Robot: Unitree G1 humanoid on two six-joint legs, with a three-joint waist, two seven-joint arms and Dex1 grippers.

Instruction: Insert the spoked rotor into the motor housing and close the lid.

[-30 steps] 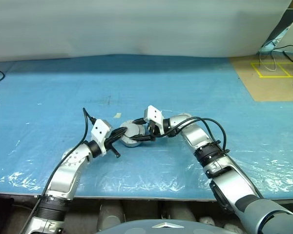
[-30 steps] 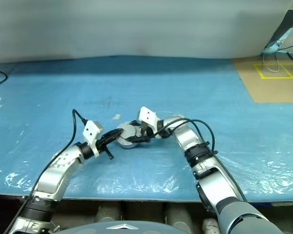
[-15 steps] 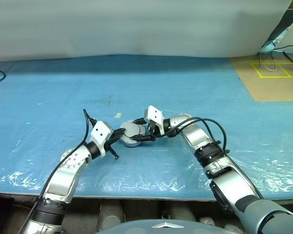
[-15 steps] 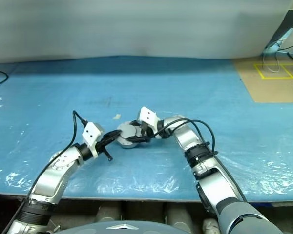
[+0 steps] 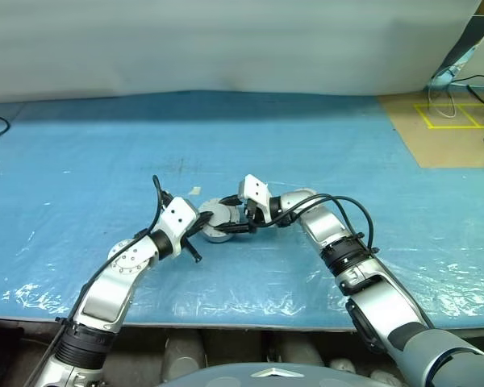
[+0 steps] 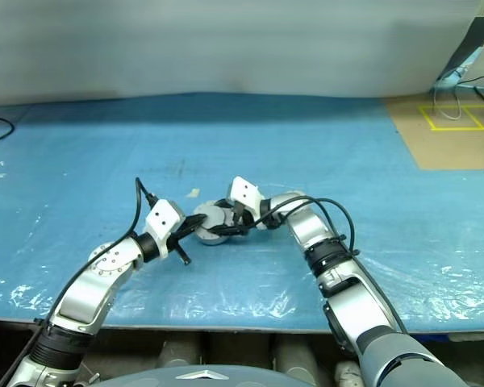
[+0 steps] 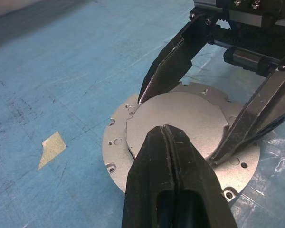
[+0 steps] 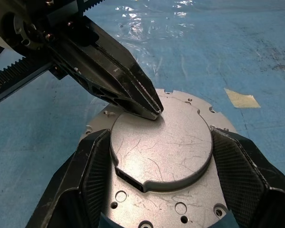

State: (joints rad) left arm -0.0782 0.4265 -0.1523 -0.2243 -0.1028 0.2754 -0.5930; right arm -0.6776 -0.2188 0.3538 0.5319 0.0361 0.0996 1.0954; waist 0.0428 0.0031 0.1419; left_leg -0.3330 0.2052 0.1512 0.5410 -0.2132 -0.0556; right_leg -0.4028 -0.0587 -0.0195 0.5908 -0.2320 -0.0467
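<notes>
The motor housing point(image 5: 215, 222) is a squat round silver piece on the blue sheet, with a wider flange point(image 7: 115, 142) drilled with small holes. Its top point(image 8: 166, 142) is a smooth, closed silver face, and I cannot tell the lid apart from the body. The spoked rotor is hidden. My right gripper point(image 8: 160, 142) clamps the raised round part, one finger on either side. My left gripper point(image 7: 164, 130) comes in from the opposite side. It is shut and empty, and its tip point(image 8: 154, 111) rests on the near rim of the top face.
A small tan scrap of tape point(image 5: 194, 191) lies on the sheet just beyond the housing. The blue plastic sheet point(image 5: 323, 137) covers the whole table and wrinkles along the front edge. Brown floor with yellow marks point(image 5: 452, 115) and cables sits at the far right.
My left wrist has rolled and its forearm has swung in towards the middle, while the shut tip stays on the housing's top. The right arm and the housing have not moved.
</notes>
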